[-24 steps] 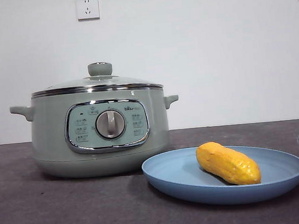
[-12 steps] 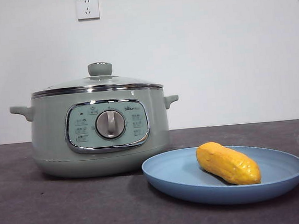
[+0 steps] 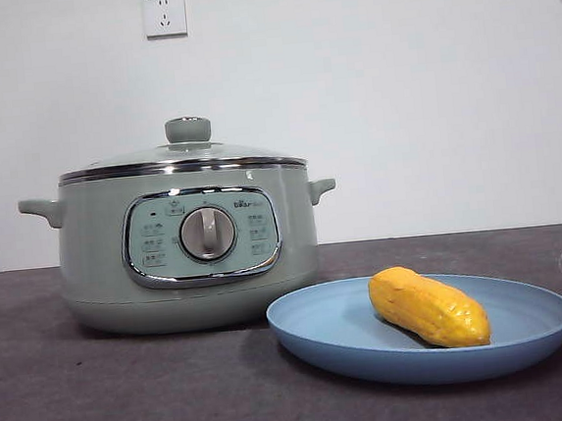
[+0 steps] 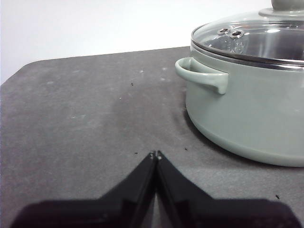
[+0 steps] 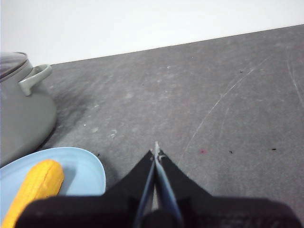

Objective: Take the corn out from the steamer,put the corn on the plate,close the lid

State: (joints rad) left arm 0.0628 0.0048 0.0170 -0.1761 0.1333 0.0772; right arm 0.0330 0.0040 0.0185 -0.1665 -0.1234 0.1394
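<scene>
The corn (image 3: 428, 306) lies on the light-blue plate (image 3: 529, 341), in front and to the right of the steamer (image 3: 187, 243). The glass lid (image 3: 187, 152) sits closed on the steamer. My left gripper (image 4: 155, 155) is shut and empty, low over the mat beside the steamer's handle (image 4: 202, 74). My right gripper (image 5: 156, 151) is shut and empty over the mat, beside the plate (image 5: 88, 164) with the corn (image 5: 35, 187). Neither arm shows in the front view.
A dark grey mat (image 3: 130, 401) covers the table. A white wall stands behind, with a socket (image 3: 164, 14) above the steamer. Bare mat lies left of the steamer (image 4: 71, 123) and right of the plate (image 5: 228, 109).
</scene>
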